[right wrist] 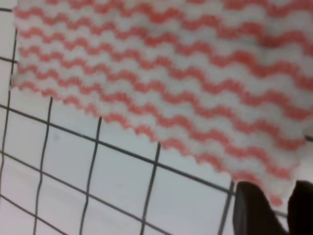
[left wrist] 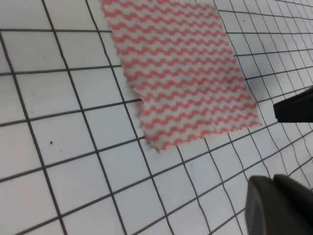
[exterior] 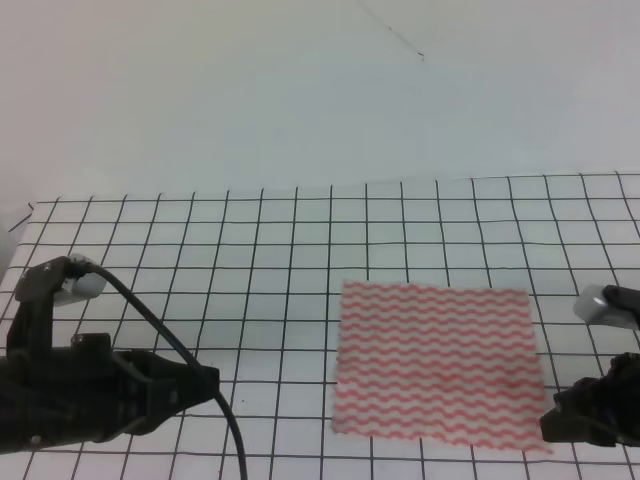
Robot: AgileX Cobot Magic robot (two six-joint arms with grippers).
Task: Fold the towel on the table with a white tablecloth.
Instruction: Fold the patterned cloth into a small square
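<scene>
The towel (exterior: 435, 365), white with pink-red wavy stripes, lies flat on the white tablecloth (exterior: 250, 250) that covers the table, right of centre. My left gripper (exterior: 207, 384) hovers low to the towel's left, apart from it. In the left wrist view its jaws stand open and empty, with the towel (left wrist: 181, 73) ahead of the gripper (left wrist: 286, 156). My right gripper (exterior: 553, 424) is at the towel's near right corner. In the right wrist view the dark fingertips (right wrist: 252, 210) stand slightly apart, and the towel (right wrist: 161, 63) has its corner in the gap.
The black-lined grid cloth (left wrist: 63, 147) stretches on all sides of the towel. A plain pale wall (exterior: 300, 90) rises behind the table's far edge. A black cable (exterior: 170, 340) loops over my left arm.
</scene>
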